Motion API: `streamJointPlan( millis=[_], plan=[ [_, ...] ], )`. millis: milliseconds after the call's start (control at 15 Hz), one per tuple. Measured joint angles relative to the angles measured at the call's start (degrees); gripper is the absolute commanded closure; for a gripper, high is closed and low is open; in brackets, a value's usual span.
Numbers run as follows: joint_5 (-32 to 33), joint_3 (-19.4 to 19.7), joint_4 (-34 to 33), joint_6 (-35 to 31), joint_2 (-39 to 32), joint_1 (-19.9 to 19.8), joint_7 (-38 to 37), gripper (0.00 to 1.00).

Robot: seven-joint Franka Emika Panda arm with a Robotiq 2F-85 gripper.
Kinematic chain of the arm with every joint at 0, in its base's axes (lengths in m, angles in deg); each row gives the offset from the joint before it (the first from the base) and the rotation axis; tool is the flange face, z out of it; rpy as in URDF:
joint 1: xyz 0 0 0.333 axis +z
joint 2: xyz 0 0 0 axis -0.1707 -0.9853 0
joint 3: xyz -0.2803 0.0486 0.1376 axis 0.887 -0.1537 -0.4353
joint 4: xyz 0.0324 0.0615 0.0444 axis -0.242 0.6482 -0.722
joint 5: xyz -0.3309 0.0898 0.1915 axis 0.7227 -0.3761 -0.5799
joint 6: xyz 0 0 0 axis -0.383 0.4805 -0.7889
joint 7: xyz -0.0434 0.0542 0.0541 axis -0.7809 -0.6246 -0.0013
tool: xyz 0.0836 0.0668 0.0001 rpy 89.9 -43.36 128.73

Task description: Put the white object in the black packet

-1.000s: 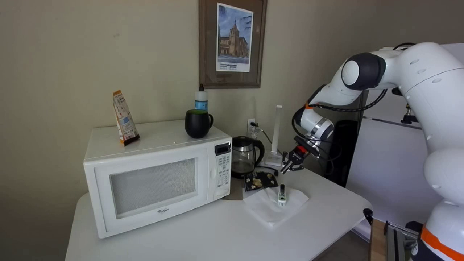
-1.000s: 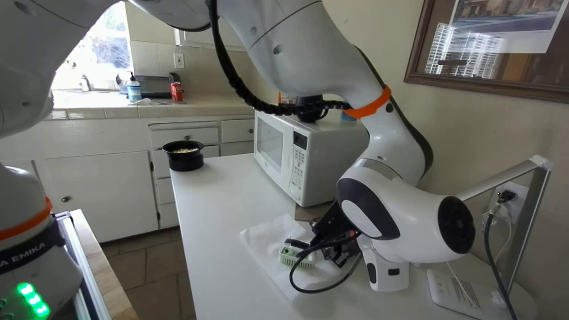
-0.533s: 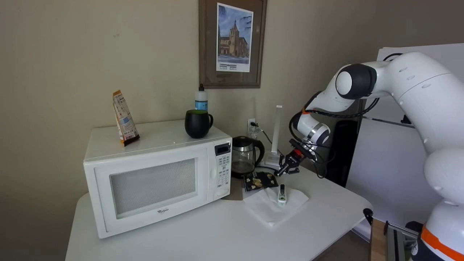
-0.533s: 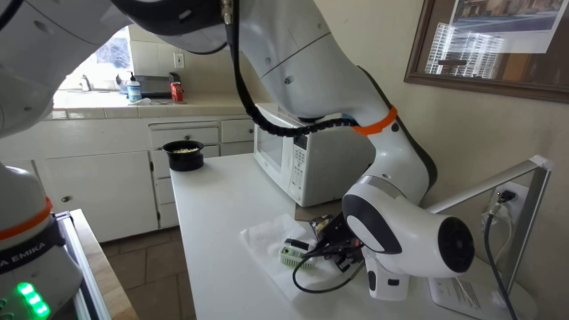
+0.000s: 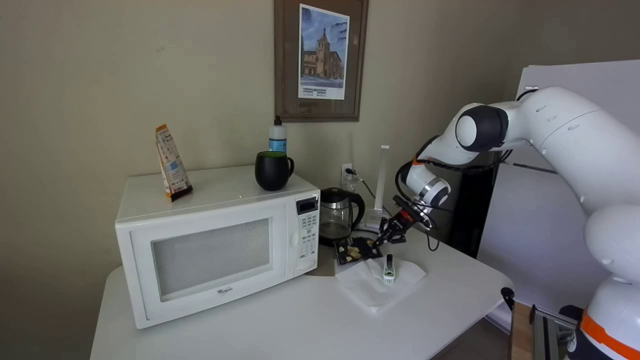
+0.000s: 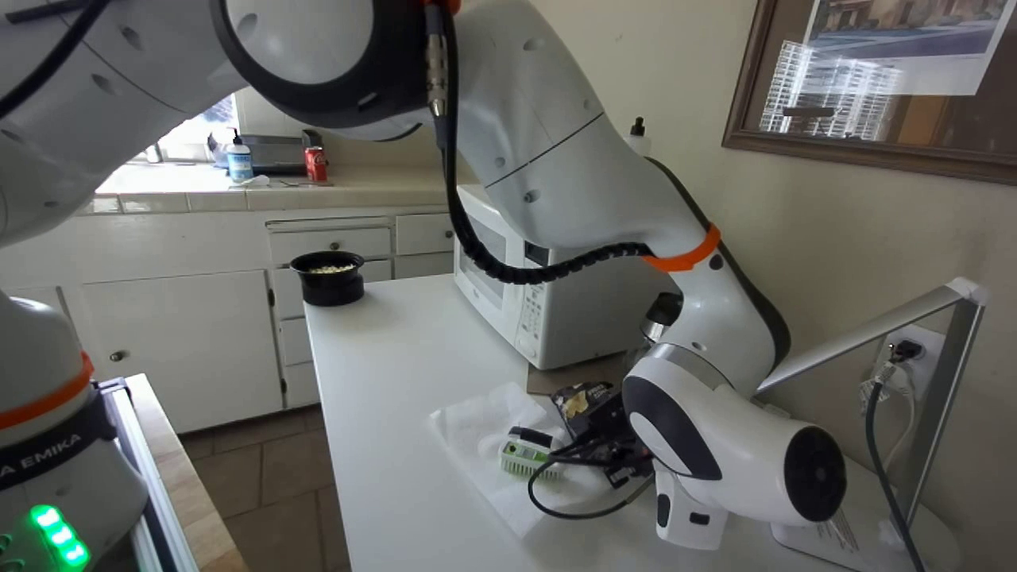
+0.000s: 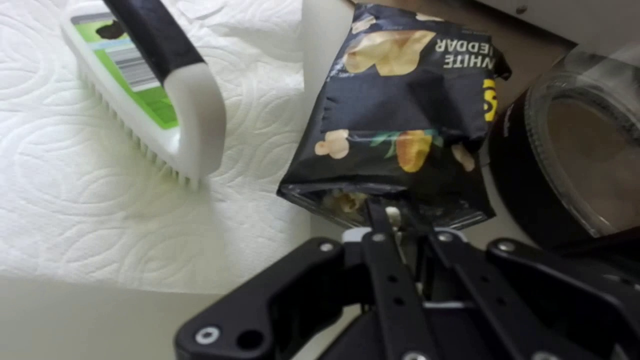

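Observation:
The black packet (image 7: 395, 115) lies on the table with its mouth open toward my gripper, and yellowish popcorn shows inside it. It also shows in both exterior views (image 5: 357, 250) (image 6: 578, 403). My gripper (image 7: 398, 210) has its fingertips in the packet's mouth. A small white object (image 7: 393, 215) sits between the fingertips, which are nearly together around it; it is too small to see in the exterior views. In an exterior view the gripper (image 5: 377, 244) reaches the packet's right end, tilted downward.
A white brush with a black handle (image 7: 195, 125) rests on a paper towel (image 7: 150, 235) beside the packet. A glass kettle (image 5: 336, 220), a microwave (image 5: 220, 245) and a lamp (image 5: 381, 185) stand close by. A black pot (image 6: 327, 278) is at the table's far corner.
My gripper has moved down and toward the packet, and its fingertips now reach the packet's mouth. The packet has shifted slightly toward the microwave. The brush has not moved.

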Motion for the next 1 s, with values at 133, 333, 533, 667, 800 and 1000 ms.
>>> streamJointPlan(
  millis=[133, 333, 533, 667, 800, 1000],
  plan=[
    [-0.82, 0.0, -1.47, 0.38, -1.33, 0.0, -1.47, 0.97],
    [-1.48, 0.0, -3.34, 1.59, -3.12, -0.14, -3.5, 0.97],
    [-2.78, -0.06, -4.87, 4.4, -4.44, -0.61, -5.0, 0.97],
    [-3.82, -0.14, -5.82, 6.42, -5.2, -1.02, -5.92, 0.97],
    [-4.86, -0.18, -6.52, 8.18, -5.93, -1.37, -6.79, 0.97],
    [-6.07, -0.19, -7.63, 10.42, -7.27, -1.84, -7.86, 0.97]
  ],
)
